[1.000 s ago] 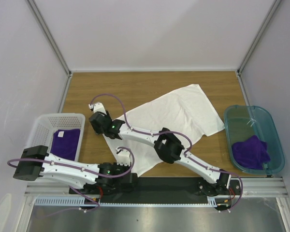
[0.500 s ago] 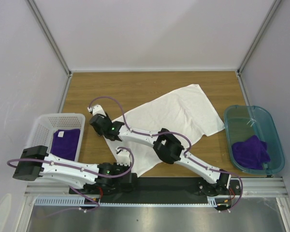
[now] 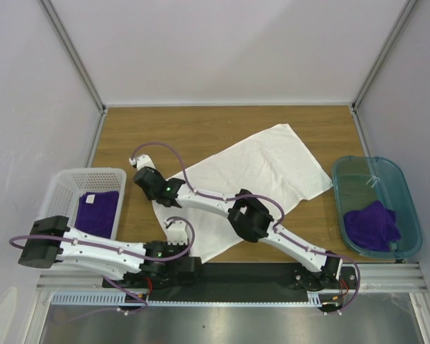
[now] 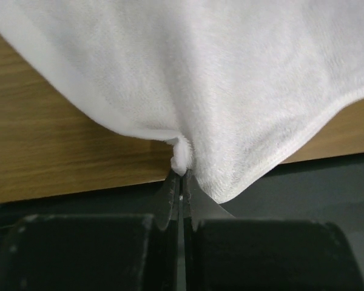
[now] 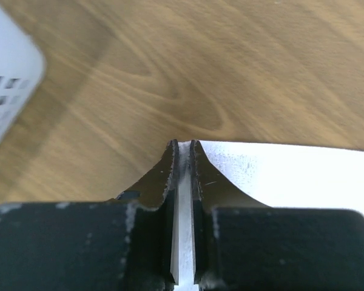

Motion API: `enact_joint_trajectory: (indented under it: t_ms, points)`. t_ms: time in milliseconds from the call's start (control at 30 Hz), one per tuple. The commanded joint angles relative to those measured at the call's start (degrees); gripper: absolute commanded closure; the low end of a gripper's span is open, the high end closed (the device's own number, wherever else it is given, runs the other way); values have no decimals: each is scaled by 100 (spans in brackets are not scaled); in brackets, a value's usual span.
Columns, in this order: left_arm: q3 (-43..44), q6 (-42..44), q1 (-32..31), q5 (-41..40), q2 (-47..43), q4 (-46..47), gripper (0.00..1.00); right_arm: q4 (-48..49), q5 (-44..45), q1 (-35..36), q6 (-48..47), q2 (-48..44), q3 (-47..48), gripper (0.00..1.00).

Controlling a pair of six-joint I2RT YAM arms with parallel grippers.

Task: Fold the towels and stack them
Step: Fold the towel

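From above you get the whole layout. The wood-grain table [image 3: 201, 125] carries the big white towel [image 3: 265, 168], spread at a slant across its middle and mostly flat with soft creases. At the right edge sits the oval, see-through teal bin [image 3: 360, 185], with a crumpled purple towel [image 3: 371, 226] heaped in its near end. At the left edge sits the white perforated basket [image 3: 61, 190], with a flat purple towel [image 3: 99, 213] lying inside.

That overhead view does not let you make out either set of fingertips; your wrist cameras fill that in. The left wrist camera shows the left gripper [image 4: 181, 177] pressed together on a small nub of the white towel's near corner, at the table's front edge. The plush pile and stitched hem drape away above it. The right wrist camera shows the right gripper [image 5: 183, 151] closed almost flat, pinching a thin edge of the same towel at its corner nearest the basket. The basket's holed wall blurs into the upper left of that view.
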Motion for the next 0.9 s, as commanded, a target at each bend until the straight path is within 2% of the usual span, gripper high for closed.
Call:
enact_joint_trajectory:
  t_ms: [0,100,267,367,533,633,667,733,767,833,867]
  points:
    - [221,-1101,-17,-282,-587,-1300,100,24,-926,-165,326,-493,295,100]
    - [256,-1602,289,-379,-1204,-2188,100,392,-1533,-411,800,-757,321,100]
    - [450,-1192,1132,-731,-2550,-2822,100,833,-1844,-719,1180,-933,532,100]
    - [651,-823,1501,-854,-2700,-3007,100,1123,-1747,-921,1373,-978,594,100]
    - [1335,-31,2187,-1030,-2157,-3262,100,1194,-1457,-1334,1707,-855,752,100]
    - [1654,872,2890,-1135,-1988,-2974,100,1211,-1457,-1677,1953,-837,779,100]
    - [1680,1693,3336,-1031,-2023,-2459,100,1212,-1483,-1825,1980,-828,796,100]
    - [1759,2506,3882,-847,-2129,-1729,100,1229,-1510,-1958,1989,-846,822,100]
    - [1812,3285,4485,-663,-2138,-1533,100,1255,-1571,-2028,1998,-854,822,100]
    - [2005,4036,5112,-486,-2042,-1033,100,1273,-1676,-2213,2033,-837,857,100]
    - [2093,4718,5751,-407,-1963,-900,100,1256,-1738,-2257,2041,-828,884,100]
